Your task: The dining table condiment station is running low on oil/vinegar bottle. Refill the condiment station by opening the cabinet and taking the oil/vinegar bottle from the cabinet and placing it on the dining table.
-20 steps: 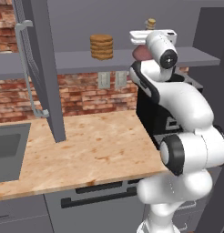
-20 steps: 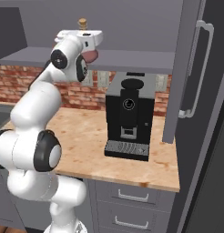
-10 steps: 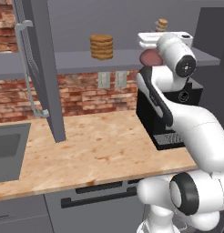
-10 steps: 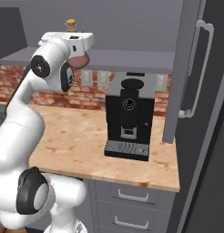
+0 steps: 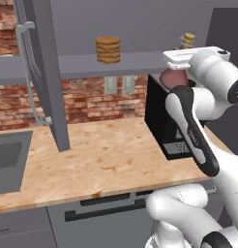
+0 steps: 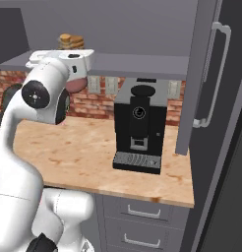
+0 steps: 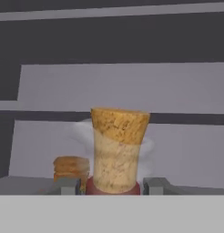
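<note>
Now mid-carry, by the look of it: best kept upright and slow, swung wide of the open cabinet door [image 5: 46, 72] before heading for the dining table.

Left base view: oil/vinegar bottle [image 5: 173, 77] up at shelf height under the hand, just out of the cabinet, cork above the wrist. Elbow folded low, forearm rising steeply.

Right base view: reddish body [image 6: 76, 83] tucked below the hand, left of the coffee machine [image 6: 139, 128].

Hand view: gripper [image 7: 114, 185] clamped narrow on the flask, fingers either side, cork dead centre.
</note>
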Robot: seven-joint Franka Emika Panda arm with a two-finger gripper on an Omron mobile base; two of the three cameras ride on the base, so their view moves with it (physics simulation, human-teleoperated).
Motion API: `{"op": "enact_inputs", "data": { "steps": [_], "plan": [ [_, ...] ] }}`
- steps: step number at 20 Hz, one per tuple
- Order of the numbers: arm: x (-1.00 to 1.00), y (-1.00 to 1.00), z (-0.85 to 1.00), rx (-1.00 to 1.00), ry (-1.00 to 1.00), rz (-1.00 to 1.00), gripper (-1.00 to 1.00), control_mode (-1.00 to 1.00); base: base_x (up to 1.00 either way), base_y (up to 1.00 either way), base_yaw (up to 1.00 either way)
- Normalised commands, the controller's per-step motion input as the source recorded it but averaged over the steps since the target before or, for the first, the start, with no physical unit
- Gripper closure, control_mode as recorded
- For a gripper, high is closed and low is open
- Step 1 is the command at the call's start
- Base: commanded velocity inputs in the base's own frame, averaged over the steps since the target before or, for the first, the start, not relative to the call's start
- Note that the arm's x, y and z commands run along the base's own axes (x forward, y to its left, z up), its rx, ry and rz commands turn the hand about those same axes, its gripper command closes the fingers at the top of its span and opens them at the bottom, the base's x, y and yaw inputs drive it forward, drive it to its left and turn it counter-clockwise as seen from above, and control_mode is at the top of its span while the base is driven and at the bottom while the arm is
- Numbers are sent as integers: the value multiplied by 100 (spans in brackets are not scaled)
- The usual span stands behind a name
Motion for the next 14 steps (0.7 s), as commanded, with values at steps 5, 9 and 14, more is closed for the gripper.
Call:
{"op": "enact_inputs", "data": {
  "steps": [5,9,14],
  "plan": [
    [-93,2,-37,-6,9,13,100,-100,0,0,0],
    [-55,15,-29,-6,5,14,100,-100,0,0,0],
    [-30,12,-8,-1,1,7,100,-100,0,0,0]
  ]
}}
